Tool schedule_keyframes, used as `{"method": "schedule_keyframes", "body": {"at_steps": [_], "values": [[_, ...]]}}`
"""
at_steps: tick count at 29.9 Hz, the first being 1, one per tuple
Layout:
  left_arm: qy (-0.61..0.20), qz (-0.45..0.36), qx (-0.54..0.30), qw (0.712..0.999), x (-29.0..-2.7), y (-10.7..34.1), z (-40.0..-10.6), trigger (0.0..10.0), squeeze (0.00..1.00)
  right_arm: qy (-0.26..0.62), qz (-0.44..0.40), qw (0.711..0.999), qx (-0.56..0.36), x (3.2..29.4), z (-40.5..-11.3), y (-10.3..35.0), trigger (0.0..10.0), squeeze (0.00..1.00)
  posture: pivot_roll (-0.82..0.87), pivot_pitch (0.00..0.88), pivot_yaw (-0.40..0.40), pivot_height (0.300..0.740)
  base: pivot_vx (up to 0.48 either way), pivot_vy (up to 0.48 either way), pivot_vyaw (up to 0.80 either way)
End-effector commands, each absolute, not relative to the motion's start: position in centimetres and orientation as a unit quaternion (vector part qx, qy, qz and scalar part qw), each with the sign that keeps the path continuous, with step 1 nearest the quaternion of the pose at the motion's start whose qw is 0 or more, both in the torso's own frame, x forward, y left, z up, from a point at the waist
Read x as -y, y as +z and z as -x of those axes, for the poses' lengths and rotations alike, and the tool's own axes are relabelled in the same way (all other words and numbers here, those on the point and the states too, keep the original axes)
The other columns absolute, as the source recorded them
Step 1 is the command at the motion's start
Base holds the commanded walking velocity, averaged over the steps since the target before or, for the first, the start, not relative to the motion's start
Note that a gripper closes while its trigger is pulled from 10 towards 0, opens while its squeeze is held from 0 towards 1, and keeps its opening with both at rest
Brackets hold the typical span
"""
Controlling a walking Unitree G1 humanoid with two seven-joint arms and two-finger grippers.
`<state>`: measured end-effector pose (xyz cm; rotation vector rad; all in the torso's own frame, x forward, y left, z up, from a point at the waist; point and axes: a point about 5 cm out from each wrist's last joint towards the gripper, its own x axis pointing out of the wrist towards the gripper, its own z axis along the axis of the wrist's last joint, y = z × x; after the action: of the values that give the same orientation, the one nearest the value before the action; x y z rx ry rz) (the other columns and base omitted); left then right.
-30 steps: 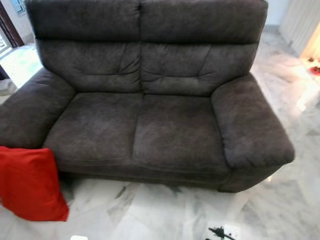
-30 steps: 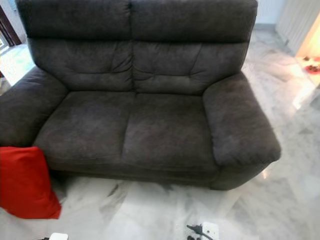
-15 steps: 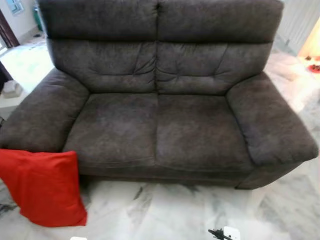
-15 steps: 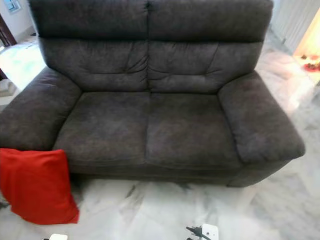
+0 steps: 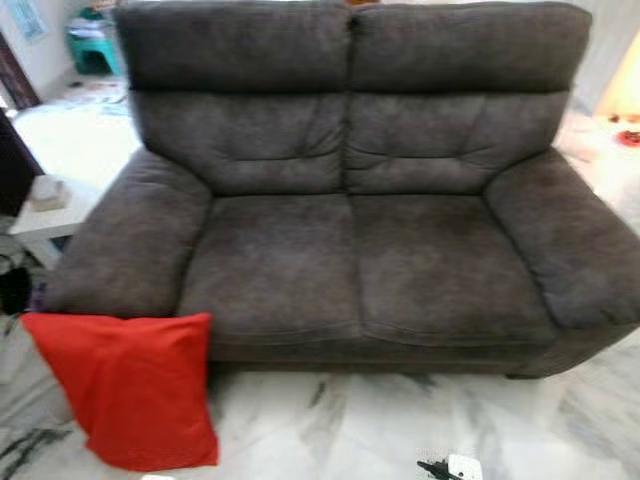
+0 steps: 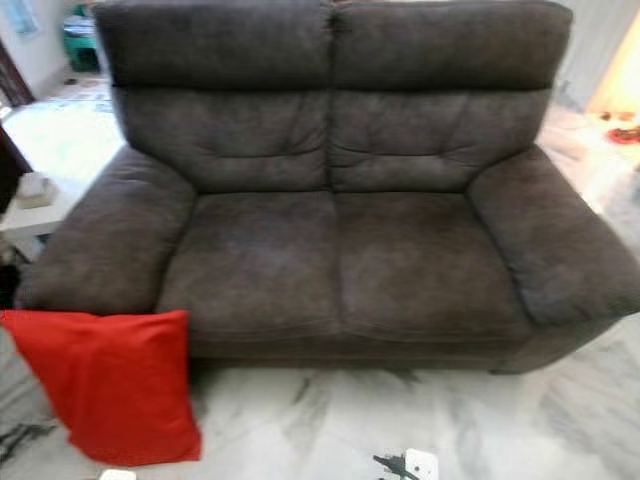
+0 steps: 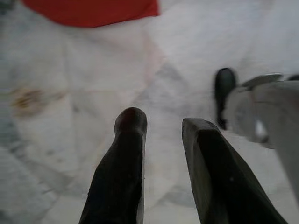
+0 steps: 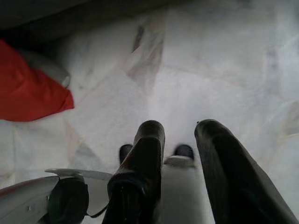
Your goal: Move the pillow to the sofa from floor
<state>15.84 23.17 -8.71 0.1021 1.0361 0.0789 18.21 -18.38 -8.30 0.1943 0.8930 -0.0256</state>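
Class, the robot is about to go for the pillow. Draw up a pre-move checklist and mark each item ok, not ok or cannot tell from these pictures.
1. Pillow located: ok. It stands on the floor, leaning on the sofa's front at the robot's left.
2. Sofa seat free for the pillow: ok, nothing lies on the cushions.
3. Left gripper ready: ok, fingers apart, holding nothing, over bare floor.
4. Right gripper ready: ok, fingers apart, holding nothing.
5. Pillow within reach: not ok, both grippers hang apart from it.
6. Pillow's grip edge sharp: cannot tell, head views are blurred.
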Motion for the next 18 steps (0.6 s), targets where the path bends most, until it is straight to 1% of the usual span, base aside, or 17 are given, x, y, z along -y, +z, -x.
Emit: {"method": "schedule_keyframes", "body": {"at_steps": [1,5,12,18], "values": [[0.035,-0.046,-0.509,0.859,-22.87,-9.12,-15.02,10.0,0.00,-0.012,-0.091,0.893,-0.441,18.58,-17.67,-8.55,10.0,0.00,-0.04,0.102,0.058,0.740,0.000,0.461,0.00],[0.035,-0.046,-0.508,0.859,-22.87,-9.13,-15.02,10.0,0.00,-0.003,-0.084,0.895,-0.437,18.38,-17.83,-8.47,10.0,0.00,-0.04,0.099,0.056,0.740,0.000,0.461,0.00],[0.036,-0.046,-0.508,0.859,-22.91,-9.13,-14.99,10.0,0.00,-0.004,-0.092,0.896,-0.434,18.31,-17.83,-8.46,10.0,0.00,-0.04,0.103,0.057,0.740,0.000,0.461,0.72],[0.036,-0.047,-0.509,0.859,-23.00,-9.12,-14.94,10.0,0.00,-0.008,-0.099,0.895,-0.435,18.19,-17.62,-8.57,10.0,0.00,-0.04,0.109,0.060,0.740,0.000,0.461,0.00]]}}
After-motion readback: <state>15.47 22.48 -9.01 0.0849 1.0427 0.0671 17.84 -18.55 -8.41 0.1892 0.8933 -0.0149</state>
